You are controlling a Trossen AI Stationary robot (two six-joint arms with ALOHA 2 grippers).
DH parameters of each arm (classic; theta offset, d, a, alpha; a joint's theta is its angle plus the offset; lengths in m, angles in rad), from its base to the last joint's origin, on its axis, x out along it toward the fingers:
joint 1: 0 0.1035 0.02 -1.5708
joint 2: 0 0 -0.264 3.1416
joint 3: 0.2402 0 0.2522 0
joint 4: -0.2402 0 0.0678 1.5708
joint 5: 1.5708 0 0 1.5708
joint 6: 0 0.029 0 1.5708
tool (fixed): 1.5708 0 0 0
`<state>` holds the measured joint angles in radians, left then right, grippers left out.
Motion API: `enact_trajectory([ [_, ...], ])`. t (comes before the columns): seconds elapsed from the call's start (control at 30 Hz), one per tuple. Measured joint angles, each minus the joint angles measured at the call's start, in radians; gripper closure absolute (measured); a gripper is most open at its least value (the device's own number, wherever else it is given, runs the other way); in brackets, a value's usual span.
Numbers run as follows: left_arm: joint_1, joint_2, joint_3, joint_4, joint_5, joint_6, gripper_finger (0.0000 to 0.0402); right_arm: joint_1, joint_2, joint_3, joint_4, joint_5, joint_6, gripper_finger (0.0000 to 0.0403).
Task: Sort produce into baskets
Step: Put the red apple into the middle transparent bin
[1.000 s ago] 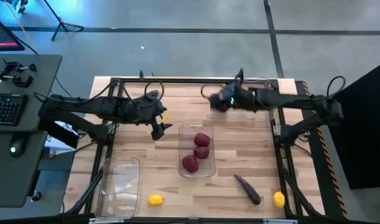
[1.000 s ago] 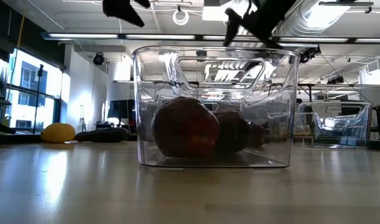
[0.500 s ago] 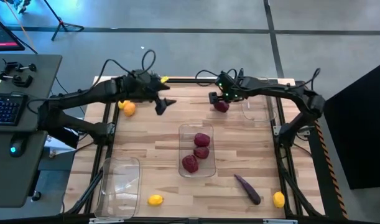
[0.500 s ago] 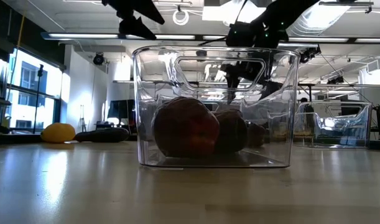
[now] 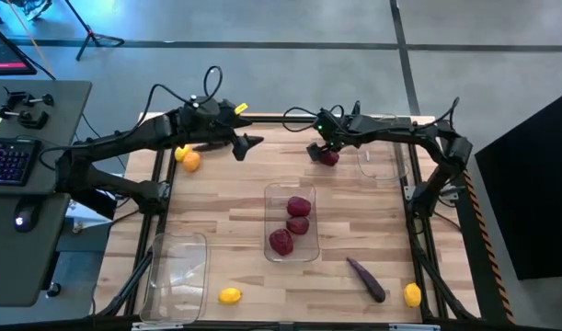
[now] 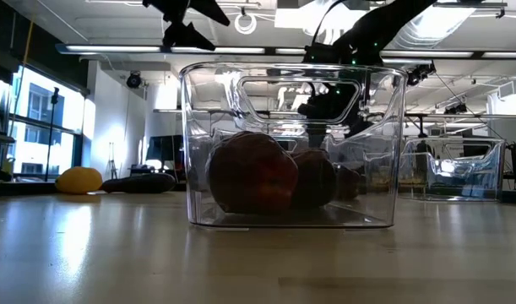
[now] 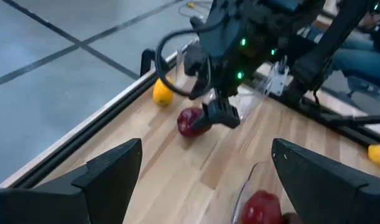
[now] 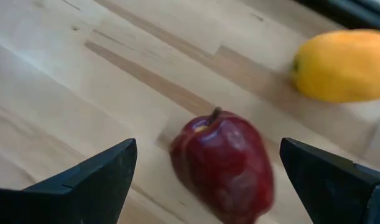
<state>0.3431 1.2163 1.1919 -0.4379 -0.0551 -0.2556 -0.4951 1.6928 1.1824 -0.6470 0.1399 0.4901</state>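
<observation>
- While a dark red fruit point(image 5: 328, 157) is lying loose on the far part of the wooden table point(image 5: 216, 221), the right gripper point(image 5: 317, 147) is hovering just over it with its fingers spread wide; in the right wrist view the fruit point(image 8: 224, 165) is sitting between the two fingers, touched by neither.
- A yellow fruit point(image 8: 342, 65) is showing near that red fruit in the right wrist view.
- Three more dark red fruits point(image 5: 291, 223) are resting inside the middle clear bin point(image 5: 313, 253), which is standing at the table's centre; in the low view they are filling its lower part point(image 6: 266, 173).
- A second clear bin point(image 5: 175, 276) is sitting at the near left corner, and a third point(image 5: 380, 158) is standing at the far right, just beside the right arm.
- An orange fruit point(image 5: 190, 161) is lying by the far left edge, below the left arm.
- The left gripper point(image 5: 248, 142) is hanging above the far left of the table, fingers wide apart and holding nothing.
- Along the near edge a yellow fruit point(image 5: 229, 295) is lying left of centre, a slim purple eggplant point(image 5: 366, 279) is lying to the right, and another yellow fruit point(image 5: 412, 294) is sitting near the right corner.
- Pale planks with a dark metal frame are making up the table; grey concrete floor is surrounding it.
- A desk with a keyboard point(image 5: 9, 161) is standing to the left.
- Beyond the table, the low view is showing a room with windows point(image 6: 29, 110) and ceiling ducts point(image 6: 460, 25).
</observation>
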Motion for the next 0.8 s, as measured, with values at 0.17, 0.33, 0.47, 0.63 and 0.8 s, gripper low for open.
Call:
enact_trajectory([
  [0.17,0.0,0.0,0.0,0.047,-0.001,-0.028,0.0055,0.007,0.0,0.0,0.014,0.015,-0.093,0.0005],
  [0.33,0.0,0.0,0.0,0.056,-0.001,-0.058,0.0055,0.004,0.0,0.0,-0.021,0.015,-0.132,0.0005],
  [0.47,0.0,0.0,0.0,0.056,-0.001,-0.082,0.0055,0.004,0.0,0.0,-0.02,0.031,-0.14,0.0006],
  [0.63,0.0,0.0,0.0,0.055,-0.001,-0.102,0.0055,0.004,0.0,0.0,-0.022,0.023,-0.121,0.0006],
  [0.8,0.0,0.0,0.0,0.054,-0.001,-0.132,0.0055,-0.004,0.0,0.0,-0.029,-0.018,-0.19,0.0006],
])
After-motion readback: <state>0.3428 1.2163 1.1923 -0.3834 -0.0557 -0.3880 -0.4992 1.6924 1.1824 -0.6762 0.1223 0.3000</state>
